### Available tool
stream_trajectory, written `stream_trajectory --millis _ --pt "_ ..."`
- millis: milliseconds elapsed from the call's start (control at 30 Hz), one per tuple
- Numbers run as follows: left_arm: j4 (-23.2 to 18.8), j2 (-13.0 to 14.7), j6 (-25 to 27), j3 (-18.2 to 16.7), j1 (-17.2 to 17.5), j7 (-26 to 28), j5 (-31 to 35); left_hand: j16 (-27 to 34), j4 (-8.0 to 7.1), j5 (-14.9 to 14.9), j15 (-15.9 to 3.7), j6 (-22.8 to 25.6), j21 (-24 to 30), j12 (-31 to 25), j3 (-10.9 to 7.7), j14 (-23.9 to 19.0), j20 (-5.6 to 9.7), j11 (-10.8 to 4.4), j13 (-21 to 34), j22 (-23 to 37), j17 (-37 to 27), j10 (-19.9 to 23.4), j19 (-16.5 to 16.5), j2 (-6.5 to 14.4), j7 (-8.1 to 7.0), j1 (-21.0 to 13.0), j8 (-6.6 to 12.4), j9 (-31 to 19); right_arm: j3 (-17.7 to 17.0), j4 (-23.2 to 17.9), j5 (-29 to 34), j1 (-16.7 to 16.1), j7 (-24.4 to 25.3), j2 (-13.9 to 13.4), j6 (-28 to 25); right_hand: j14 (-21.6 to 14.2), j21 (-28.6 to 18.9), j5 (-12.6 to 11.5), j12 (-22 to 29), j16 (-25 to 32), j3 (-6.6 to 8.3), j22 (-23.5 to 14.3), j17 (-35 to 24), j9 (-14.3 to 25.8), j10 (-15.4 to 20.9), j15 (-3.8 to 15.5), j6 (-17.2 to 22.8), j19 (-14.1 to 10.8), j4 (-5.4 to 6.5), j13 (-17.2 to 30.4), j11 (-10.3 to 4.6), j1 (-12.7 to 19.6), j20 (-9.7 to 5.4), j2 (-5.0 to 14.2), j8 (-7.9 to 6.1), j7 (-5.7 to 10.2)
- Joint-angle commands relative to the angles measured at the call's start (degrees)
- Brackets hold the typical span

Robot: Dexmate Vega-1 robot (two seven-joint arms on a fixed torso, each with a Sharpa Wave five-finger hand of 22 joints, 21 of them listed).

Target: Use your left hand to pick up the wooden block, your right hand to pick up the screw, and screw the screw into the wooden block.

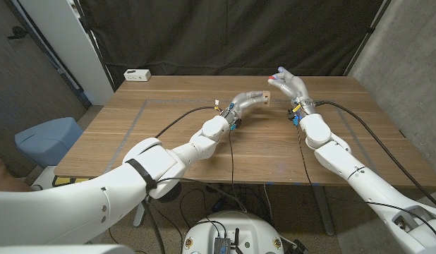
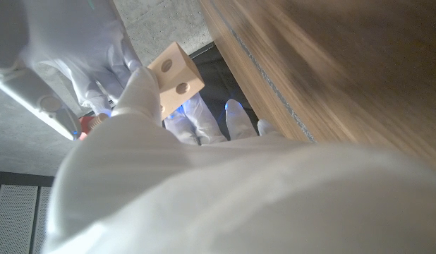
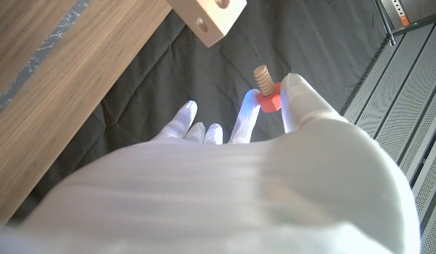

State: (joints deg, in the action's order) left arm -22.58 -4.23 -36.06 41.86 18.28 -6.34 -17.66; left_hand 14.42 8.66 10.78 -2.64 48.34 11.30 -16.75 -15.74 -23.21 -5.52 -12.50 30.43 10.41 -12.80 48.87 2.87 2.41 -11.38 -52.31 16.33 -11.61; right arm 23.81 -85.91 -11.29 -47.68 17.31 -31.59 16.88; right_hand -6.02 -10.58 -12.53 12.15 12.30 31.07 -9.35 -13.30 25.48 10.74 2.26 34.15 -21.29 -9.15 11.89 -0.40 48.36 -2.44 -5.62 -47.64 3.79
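The wooden block (image 1: pixel 268 95) is a pale cube with round holes, held above the far middle of the table by my left hand (image 1: pixel 247 99). The left wrist view shows the block (image 2: pixel 175 73) pinched at its lower side by that hand's fingers (image 2: pixel 139 95). My right hand (image 1: pixel 290 85) is raised just right of the block and pinches the screw (image 1: pixel 274 75), which has a red head. In the right wrist view the screw (image 3: pixel 266 90) points its wooden thread up toward the block (image 3: pixel 212 18), a short gap apart.
A white box (image 1: pixel 137 74) sits at the table's (image 1: pixel 168 141) far left corner. Cables (image 1: pixel 179 121) run along both arms over the tabletop. A black curtain hangs behind the table.
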Motion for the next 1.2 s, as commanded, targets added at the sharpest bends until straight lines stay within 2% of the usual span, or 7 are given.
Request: stream_trajectory --millis 33,833,1200 --pt "-1.2 0.4 -0.9 0.9 0.4 0.9 1.2 0.0 -0.38 0.3 -5.66 2.6 0.4 0.0 -0.09 -0.2 -0.11 -0.02 0.3 0.1 0.0 0.7 0.0 0.5 0.58 0.0 0.33 -0.3 -0.7 -1.6 0.3 -1.2 1.1 -0.8 -1.4 0.1 0.0 -0.3 -0.1 0.1 -0.33 -0.1 -0.2 -0.1 0.0 0.69 0.1 0.3 -0.13 0.3 -0.04 0.3 -2.37 0.62 0.16 -0.2" --pt "-4.8 1.3 -1.7 1.1 2.6 1.8 2.0 0.0 -0.38 0.3 -5.66 2.6 0.4 0.1 -0.02 -0.4 -0.13 -0.02 0.4 0.1 0.0 0.7 0.0 0.6 0.53 0.0 0.3 -0.3 -1.5 -5.1 1.7 -2.9 1.8 -2.3 -2.2 0.1 -0.1 -0.5 -0.1 0.2 -0.79 -0.1 -0.2 -0.6 0.2 0.62 0.1 0.3 0.06 0.3 -0.05 0.0 -2.28 0.88 0.08 -0.09" --pt "-6.4 2.1 -1.3 1.0 3.3 2.2 2.4 0.0 -0.4 0.3 -5.63 2.6 0.4 0.2 0.03 -0.2 -0.19 -0.02 0.4 0.1 0.0 0.7 0.0 0.6 0.54 0.0 0.25 -0.3 -1.2 -5.3 2.4 -2.8 2.5 -1.8 -3.0 0.1 -0.1 -0.6 -0.1 0.2 -1.0 -0.1 -0.2 -0.6 0.2 0.64 0.1 0.3 0.09 0.3 -0.04 -0.1 -2.2 0.98 -0.12 -0.13"
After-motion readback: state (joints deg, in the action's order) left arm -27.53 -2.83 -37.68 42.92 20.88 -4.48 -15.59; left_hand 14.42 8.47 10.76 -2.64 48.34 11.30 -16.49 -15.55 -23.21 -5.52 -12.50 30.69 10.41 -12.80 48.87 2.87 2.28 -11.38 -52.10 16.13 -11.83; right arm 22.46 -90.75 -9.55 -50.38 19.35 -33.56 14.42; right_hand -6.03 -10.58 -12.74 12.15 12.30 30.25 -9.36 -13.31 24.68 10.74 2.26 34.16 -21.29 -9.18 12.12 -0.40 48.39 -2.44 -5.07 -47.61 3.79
